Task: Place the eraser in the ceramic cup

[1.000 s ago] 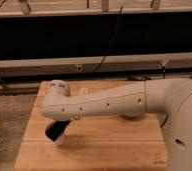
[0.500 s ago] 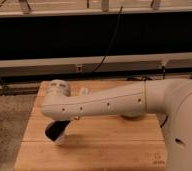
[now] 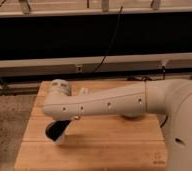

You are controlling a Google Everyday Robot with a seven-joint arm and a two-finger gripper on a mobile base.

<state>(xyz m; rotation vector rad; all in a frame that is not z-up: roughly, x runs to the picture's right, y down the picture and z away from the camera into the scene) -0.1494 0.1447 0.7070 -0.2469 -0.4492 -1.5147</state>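
The gripper [image 3: 59, 131] hangs over the left part of the wooden table [image 3: 104, 150], its top hidden beneath the white arm [image 3: 104, 102]. That arm covers the table's middle band. The picture's right edge crops the robot's body [image 3: 184, 130].

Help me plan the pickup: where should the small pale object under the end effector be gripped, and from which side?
From above, probably. The pale object lies low on the wooden table, with the end effector hanging directly over it, so a straight descent suits. Grip across its shorter width; only a sliver shows, so its exact shape cannot be told.
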